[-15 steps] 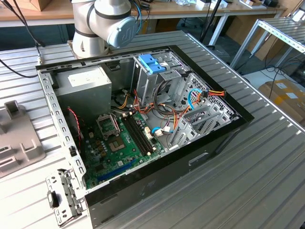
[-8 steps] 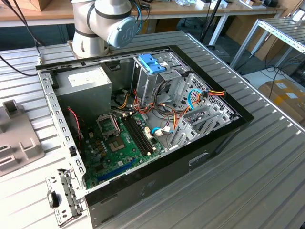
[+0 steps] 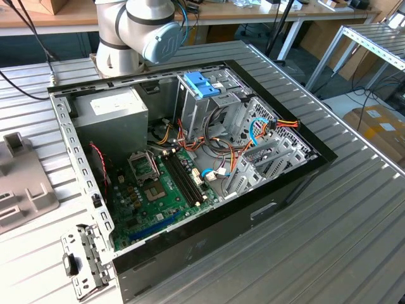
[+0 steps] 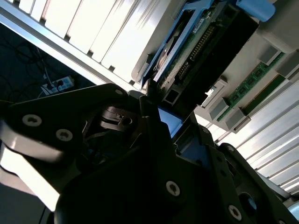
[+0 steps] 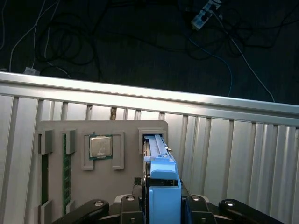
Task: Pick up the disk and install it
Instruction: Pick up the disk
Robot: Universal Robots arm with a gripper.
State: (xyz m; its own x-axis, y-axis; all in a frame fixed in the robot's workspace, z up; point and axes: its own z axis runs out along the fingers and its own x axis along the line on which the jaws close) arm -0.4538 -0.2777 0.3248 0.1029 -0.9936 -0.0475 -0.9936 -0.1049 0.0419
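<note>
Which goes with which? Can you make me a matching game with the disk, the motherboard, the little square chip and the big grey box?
Things:
1. disk
2. motherboard
3. square chip
4. big grey box

Descriptions:
A. green, inside the computer case
B. lies flat in a recess of the grey tray
C. bright blue rails, stands on edge in a tray slot
D. white label, in a corner of the case

Pairs: 1-C, 2-A, 3-B, 4-D

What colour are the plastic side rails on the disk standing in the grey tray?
Bright blue; the disk shows it best in the first wrist view.
</note>
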